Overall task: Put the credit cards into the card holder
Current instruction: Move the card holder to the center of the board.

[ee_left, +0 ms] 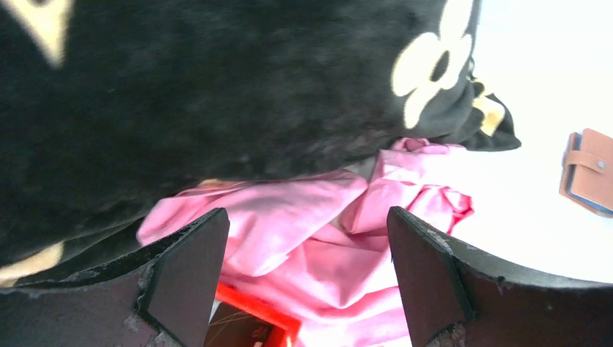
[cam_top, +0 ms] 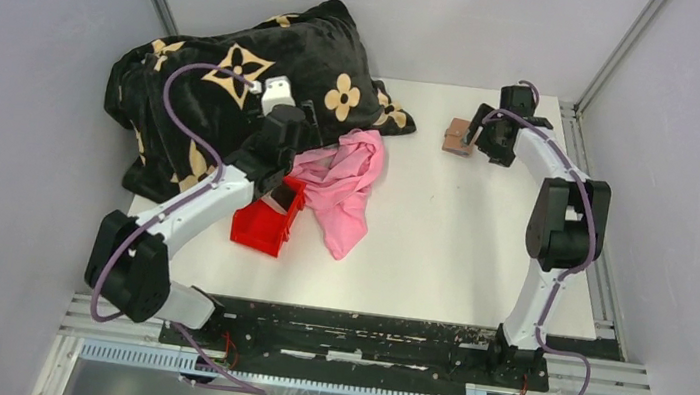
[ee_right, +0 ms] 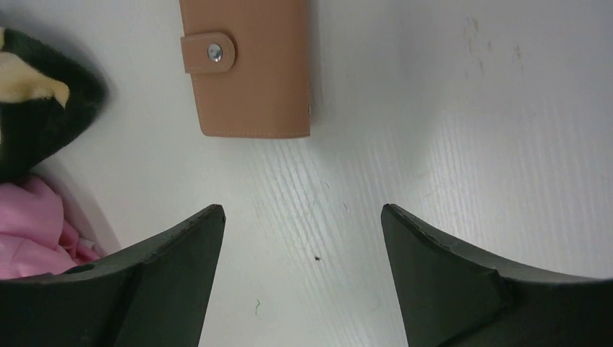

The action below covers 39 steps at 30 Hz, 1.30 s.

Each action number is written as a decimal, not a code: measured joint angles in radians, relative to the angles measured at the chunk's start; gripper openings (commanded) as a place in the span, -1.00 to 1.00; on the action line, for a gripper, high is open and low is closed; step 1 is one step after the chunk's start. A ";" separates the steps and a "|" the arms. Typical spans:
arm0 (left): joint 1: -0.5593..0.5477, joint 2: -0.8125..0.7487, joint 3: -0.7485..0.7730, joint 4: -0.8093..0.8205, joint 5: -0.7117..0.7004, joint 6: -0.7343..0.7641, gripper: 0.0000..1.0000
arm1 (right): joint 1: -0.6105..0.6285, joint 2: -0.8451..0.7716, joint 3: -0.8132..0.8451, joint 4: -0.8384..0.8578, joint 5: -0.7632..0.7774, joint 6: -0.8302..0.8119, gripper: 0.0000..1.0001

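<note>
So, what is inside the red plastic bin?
Inside the red plastic bin, only a dark patch shows. The left gripper covers part of the bin's far end, so its contents cannot be told.

The blanket (cam_top: 238,93) fills the far left corner of the table (cam_top: 459,261) and reaches over its left edge. The cloth (cam_top: 348,182) lies before the blanket, touching its near side, left of the table's middle. The bin (cam_top: 268,220) stands left of the cloth and touches it, near the left edge. The left gripper (ee_left: 307,217) hangs over the bin's far end. The holder (cam_top: 457,135) lies flat near the far edge, right of the middle, well apart from the cloth. The right gripper (ee_right: 302,213) is just right of the holder.
</note>
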 measured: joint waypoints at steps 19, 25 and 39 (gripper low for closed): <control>-0.125 0.290 0.273 0.024 0.066 0.102 0.65 | -0.049 0.294 0.232 0.082 -0.144 0.050 0.63; -0.139 0.333 0.303 0.026 0.074 0.106 0.65 | -0.049 0.330 0.275 0.076 -0.149 0.060 0.38; -0.148 0.335 0.303 0.032 0.098 0.106 0.70 | -0.048 0.318 0.219 0.093 -0.199 0.089 -0.66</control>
